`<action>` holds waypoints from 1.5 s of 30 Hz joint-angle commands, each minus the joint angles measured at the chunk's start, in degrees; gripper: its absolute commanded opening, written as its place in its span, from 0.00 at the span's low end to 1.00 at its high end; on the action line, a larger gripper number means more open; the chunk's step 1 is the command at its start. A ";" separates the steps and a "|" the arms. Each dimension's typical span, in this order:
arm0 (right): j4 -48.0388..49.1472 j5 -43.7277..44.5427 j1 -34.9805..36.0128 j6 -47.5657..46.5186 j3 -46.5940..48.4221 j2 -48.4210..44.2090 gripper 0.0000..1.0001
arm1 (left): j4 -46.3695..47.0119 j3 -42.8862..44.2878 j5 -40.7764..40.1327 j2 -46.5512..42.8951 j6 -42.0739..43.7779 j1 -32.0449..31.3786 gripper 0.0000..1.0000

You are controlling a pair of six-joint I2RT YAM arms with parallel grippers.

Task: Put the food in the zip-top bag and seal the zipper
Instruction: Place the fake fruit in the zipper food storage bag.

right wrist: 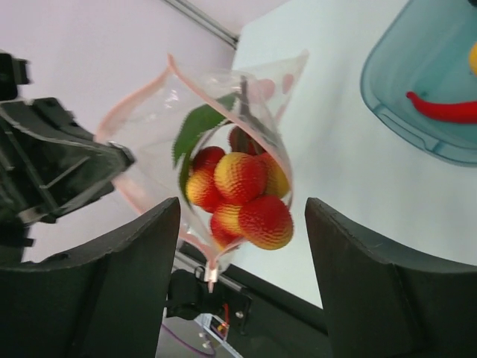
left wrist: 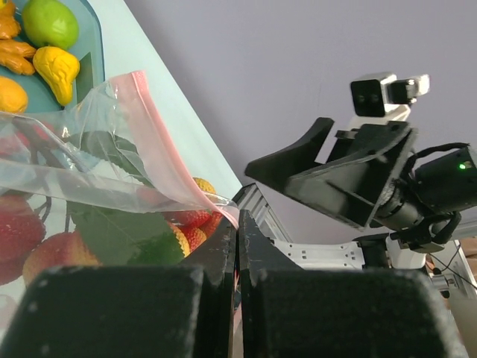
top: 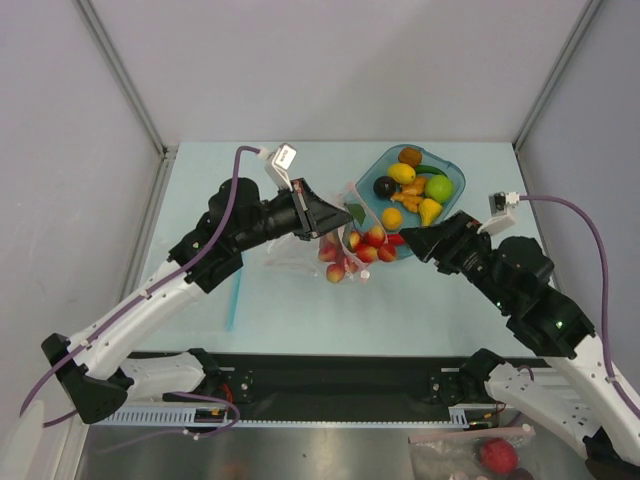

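Clear plastic, the bag (top: pixel 305 252), is hanging from the left gripper (left wrist: pixel 237 224), whose jaws are squeezed tight on its pink zipper (left wrist: pixel 160 142), holding the mouth up just beside the tray (top: pixel 455 180). The berry cluster (right wrist: pixel 238 198) is sitting inside the bag already. The right gripper (top: pixel 412 240) is hovering at the mouth with fingers spread wide, gripping nothing. Filling looks to be the step in hand: lemon (top: pixel 402 173), plum (top: pixel 384 187) and more are waiting in the tray. Next, I'd judge, the right arm needs to close on the bag's mouth.
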 commanded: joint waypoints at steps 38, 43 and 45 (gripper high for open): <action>-1.08 7.67 15.47 -10.03 7.58 13.53 0.69 | -0.92 2.19 3.99 0.11 2.85 0.59 0.00; -6.98 8.90 15.47 -12.14 9.96 11.33 0.64 | -4.35 2.36 0.83 -0.76 6.37 0.67 0.01; -8.57 11.61 15.47 -12.58 10.23 10.98 0.64 | -5.58 2.36 0.12 -1.20 7.59 0.59 0.01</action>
